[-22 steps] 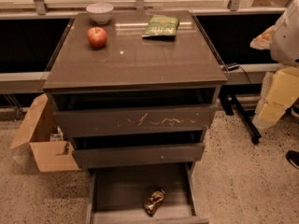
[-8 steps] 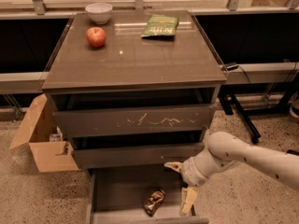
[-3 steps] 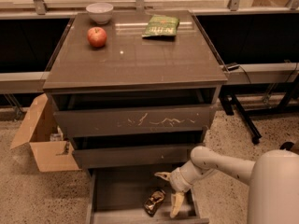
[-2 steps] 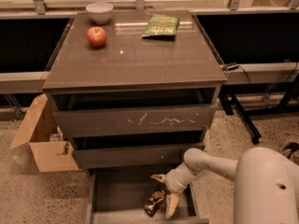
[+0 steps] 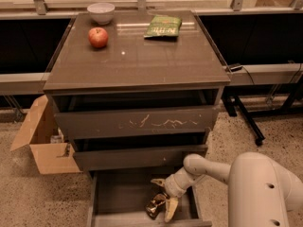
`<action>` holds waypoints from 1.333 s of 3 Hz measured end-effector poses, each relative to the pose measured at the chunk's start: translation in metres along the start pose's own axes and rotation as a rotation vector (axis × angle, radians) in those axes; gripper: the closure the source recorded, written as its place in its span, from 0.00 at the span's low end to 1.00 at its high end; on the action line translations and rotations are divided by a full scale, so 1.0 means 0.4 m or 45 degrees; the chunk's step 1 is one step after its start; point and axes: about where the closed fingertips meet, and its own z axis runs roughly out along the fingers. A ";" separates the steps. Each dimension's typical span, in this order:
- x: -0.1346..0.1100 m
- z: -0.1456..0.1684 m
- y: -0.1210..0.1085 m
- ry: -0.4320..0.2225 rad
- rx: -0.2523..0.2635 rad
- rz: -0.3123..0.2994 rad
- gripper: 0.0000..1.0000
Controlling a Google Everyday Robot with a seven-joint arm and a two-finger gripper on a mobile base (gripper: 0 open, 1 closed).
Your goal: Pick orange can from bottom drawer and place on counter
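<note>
My gripper (image 5: 164, 196) hung inside the bottom drawer (image 5: 118, 197) with its fingers spread. I could not tell whether either one touched the orange can (image 5: 154, 205), because my lower finger (image 5: 170, 211) covered the can's side toward 3 o'clock. The drawer's front was cut off at the 6 o'clock edge. My arm (image 5: 265, 188) ran out of view toward 4 o'clock and hid the back part of the drawer's right wall. The green bag (image 5: 163, 25) bore print too blurred to read, and what lay in the cardboard box (image 5: 42, 145) was too small to name.
</note>
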 end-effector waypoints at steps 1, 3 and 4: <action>0.054 0.035 -0.009 -0.039 -0.001 0.009 0.00; 0.139 0.098 -0.036 -0.066 0.002 -0.013 0.00; 0.178 0.104 -0.052 -0.093 0.056 -0.014 0.00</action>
